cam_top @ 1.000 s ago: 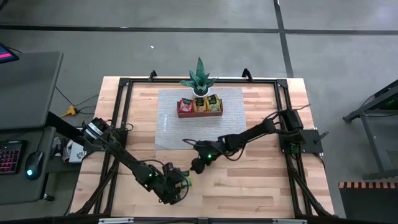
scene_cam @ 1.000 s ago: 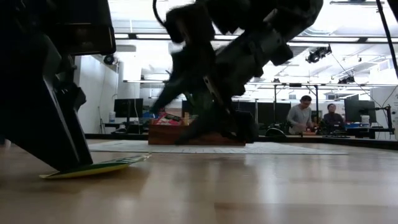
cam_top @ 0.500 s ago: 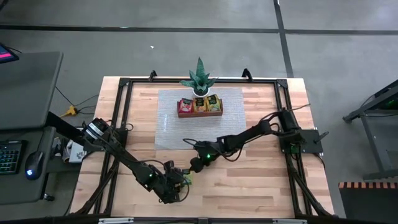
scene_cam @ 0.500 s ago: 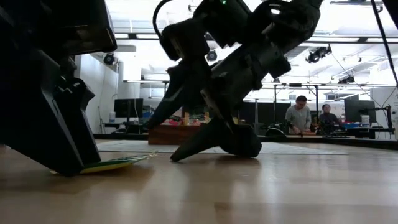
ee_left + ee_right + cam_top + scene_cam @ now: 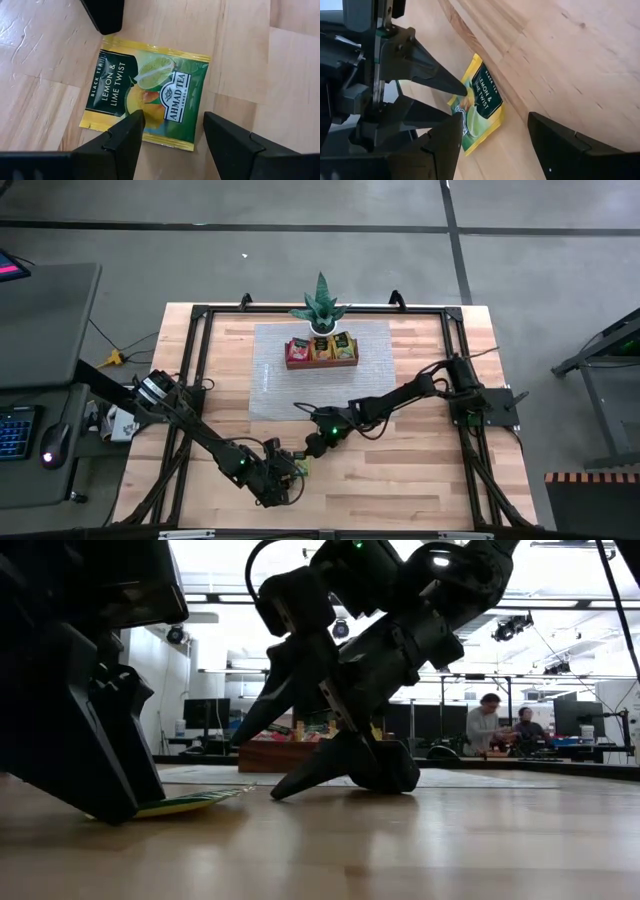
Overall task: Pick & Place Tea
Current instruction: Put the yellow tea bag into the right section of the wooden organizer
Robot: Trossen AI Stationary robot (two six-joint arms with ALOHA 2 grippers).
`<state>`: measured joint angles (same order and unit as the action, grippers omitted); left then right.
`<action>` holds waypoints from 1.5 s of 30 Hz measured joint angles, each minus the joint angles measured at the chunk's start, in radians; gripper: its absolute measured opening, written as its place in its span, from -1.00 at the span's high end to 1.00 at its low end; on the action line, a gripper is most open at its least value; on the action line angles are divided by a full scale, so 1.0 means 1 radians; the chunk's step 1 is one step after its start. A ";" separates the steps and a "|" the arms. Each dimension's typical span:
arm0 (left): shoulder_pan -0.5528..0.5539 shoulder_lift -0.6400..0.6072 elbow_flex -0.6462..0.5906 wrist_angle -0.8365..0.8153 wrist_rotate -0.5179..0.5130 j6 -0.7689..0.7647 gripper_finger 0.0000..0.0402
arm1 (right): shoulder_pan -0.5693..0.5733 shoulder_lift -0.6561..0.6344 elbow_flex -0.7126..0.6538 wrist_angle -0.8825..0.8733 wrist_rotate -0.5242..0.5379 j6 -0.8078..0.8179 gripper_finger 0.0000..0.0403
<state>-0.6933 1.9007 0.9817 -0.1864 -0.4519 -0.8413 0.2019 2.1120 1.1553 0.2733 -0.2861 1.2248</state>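
- Pale wood plank tabletop, black frame rails along its edges, grey floor around it.
- Grey mat on the far-middle part of the tabletop; brown wooden tray sits at the mat's far edge, red, orange and yellow packets standing in its three parts.
- Spiky green potted plant just behind the tray, near the far edge.
- Green-yellow tea packet, label reads lemon & lime twist black tea, lies flat on bare wood near the front edge, left of centre, well apart from the tray.
- Left gripper low over the packet, fingers apart, tips straddling the packet's near edge; low view shows the packet's edge poking out under a fingertip.
- Right gripper just beside the packet on its far-right side, fingers spread, angled down at the table; cannot tell if it touches the wood.
- Room behind: bright ceiling lights, desks with monitors, two people at a desk far back on the right.
- Desk with keyboard and mouse left of the table.
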 joint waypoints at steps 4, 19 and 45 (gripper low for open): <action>0.000 0.000 0.000 0.002 -0.002 0.000 -0.04 | 0.001 0.001 0.000 0.003 -0.012 -0.005 -0.09; 0.000 0.000 0.000 0.005 -0.005 0.007 -0.04 | 0.010 0.028 0.016 0.012 -0.002 -0.050 -0.09; 0.000 0.000 0.001 0.005 0.031 -0.001 -0.04 | -0.063 0.185 0.304 -0.235 -0.102 -0.224 -0.09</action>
<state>-0.6933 1.9003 0.9825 -0.1818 -0.4213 -0.8425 0.1392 2.2974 1.4593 0.0384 -0.3883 1.0009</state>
